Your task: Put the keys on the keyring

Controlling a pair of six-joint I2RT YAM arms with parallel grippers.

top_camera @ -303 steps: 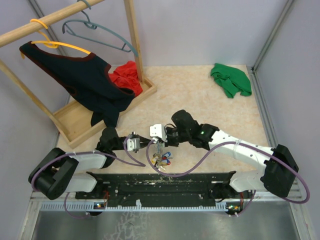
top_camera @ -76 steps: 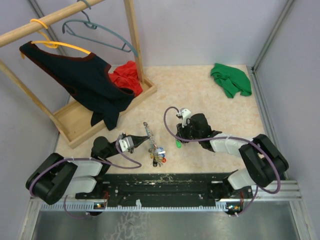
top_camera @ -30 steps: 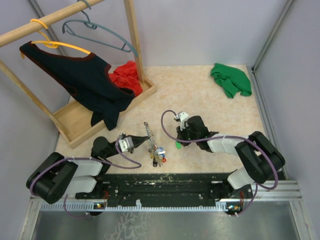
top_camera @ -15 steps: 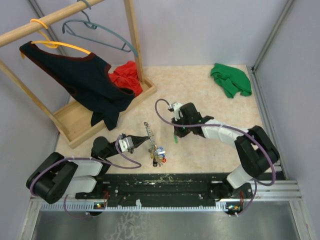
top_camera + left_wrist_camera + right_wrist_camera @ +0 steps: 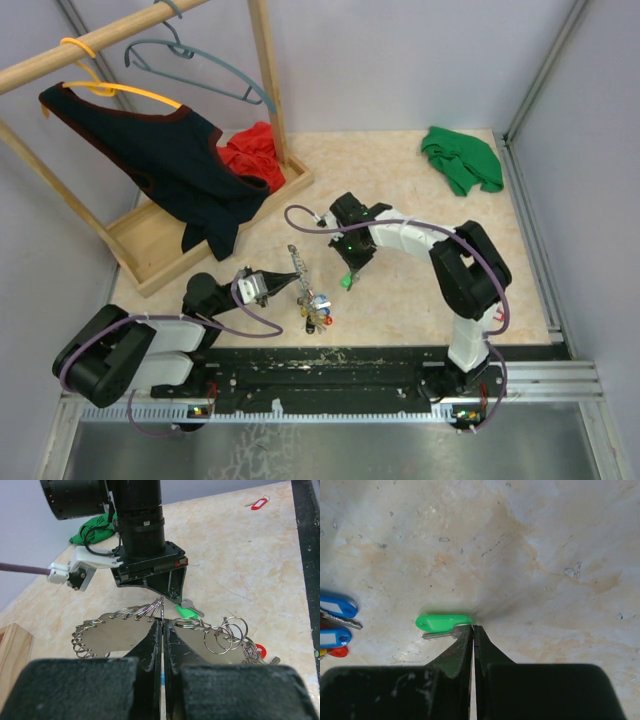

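Observation:
The keyring (image 5: 297, 266) is a silvery coiled loop with blue, yellow and red tags (image 5: 320, 313) at its near end. My left gripper (image 5: 277, 283) is shut on one of its wire loops (image 5: 161, 611). In the left wrist view the coil (image 5: 130, 614) arches just past my fingertips. My right gripper (image 5: 349, 268) is shut on the end of the green key (image 5: 444, 622), a few finger widths right of the keyring. The same green key (image 5: 186, 611) shows under the right gripper (image 5: 174, 599). A red key (image 5: 257, 503) lies far off on the table.
A wooden rack (image 5: 215, 230) with hangers, a black garment (image 5: 170, 165) and a red cloth (image 5: 252, 155) stands at the back left. A green cloth (image 5: 461, 160) lies at the back right. The right arm's cable (image 5: 300, 215) loops above the keyring.
My right gripper has shut on the green key and swung left with it, close to the keyring. The left gripper and the keyring have not moved.

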